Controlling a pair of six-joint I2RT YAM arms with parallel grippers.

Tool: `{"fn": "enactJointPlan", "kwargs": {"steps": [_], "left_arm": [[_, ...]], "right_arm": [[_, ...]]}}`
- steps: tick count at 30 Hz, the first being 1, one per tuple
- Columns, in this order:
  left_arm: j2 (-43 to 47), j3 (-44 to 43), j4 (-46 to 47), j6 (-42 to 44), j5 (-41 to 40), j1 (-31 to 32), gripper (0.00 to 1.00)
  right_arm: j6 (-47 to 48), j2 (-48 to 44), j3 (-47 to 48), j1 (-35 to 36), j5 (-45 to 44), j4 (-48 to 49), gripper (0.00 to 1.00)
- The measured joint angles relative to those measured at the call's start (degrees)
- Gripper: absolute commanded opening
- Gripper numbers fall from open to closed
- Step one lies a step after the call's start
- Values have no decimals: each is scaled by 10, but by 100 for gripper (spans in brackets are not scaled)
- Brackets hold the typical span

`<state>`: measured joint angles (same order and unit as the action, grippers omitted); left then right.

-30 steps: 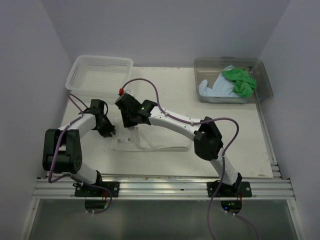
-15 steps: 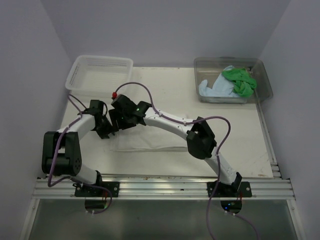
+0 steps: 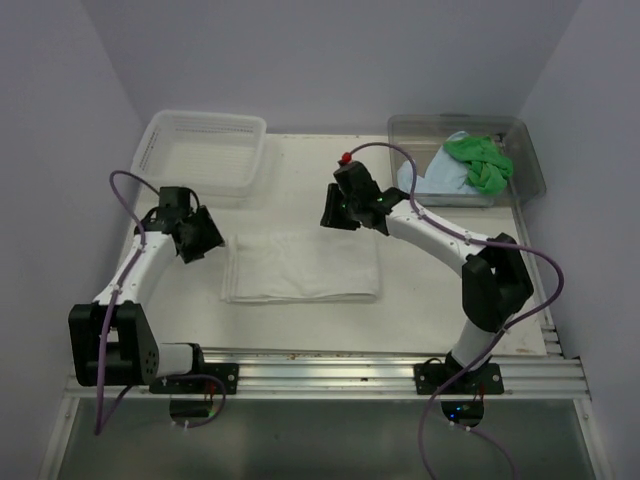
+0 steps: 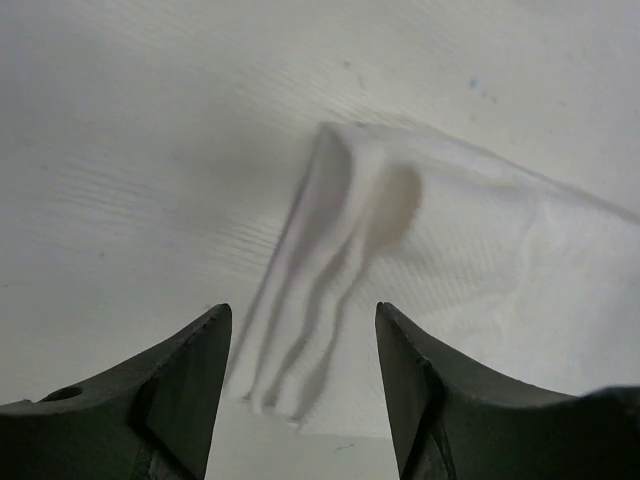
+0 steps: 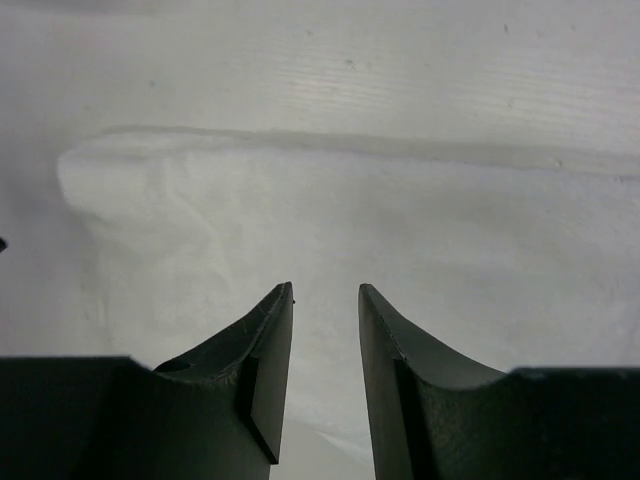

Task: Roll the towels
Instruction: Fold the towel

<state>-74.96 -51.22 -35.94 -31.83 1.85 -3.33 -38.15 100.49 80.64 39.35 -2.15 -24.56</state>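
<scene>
A white towel [image 3: 300, 268] lies folded flat in the middle of the table. My left gripper [image 3: 207, 240] hovers just off its left edge, open and empty. In the left wrist view the towel's layered corner [image 4: 330, 280] lies ahead of the open left gripper [image 4: 303, 320]. My right gripper [image 3: 332, 216] hangs above the towel's far edge. In the right wrist view the right gripper [image 5: 326, 292] stands open with a narrow gap and nothing in it, over the white towel [image 5: 300, 210]. A green towel [image 3: 481, 160] and a light blue towel [image 3: 430, 180] lie bunched in the clear tub [image 3: 530, 165].
A white lattice basket [image 3: 200, 150] stands at the back left, close behind my left arm. The clear tub sits at the back right, just behind my right arm's forearm. Grey walls close in on the table's left, right and far sides.
Both grippers were close together at the towel's left end. The left one has backed off to the left, the right one has swung right and away, and the towel lies flat.
</scene>
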Motion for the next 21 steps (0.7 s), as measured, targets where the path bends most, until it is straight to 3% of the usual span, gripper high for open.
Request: {"fn": "enactJointPlan", "kwargs": {"steps": [6, 14, 21], "left_arm": [[-47, -16, 24, 22, 46, 95, 57], [-115, -17, 29, 47, 63, 95, 58], [-141, -17, 46, 51, 74, 95, 51]], "right_arm": [[-12, -6, -75, 6, -5, -9, 36], [-13, -8, -75, 17, -10, -7, 36], [-13, -8, -75, 15, -14, -7, 36]]}}
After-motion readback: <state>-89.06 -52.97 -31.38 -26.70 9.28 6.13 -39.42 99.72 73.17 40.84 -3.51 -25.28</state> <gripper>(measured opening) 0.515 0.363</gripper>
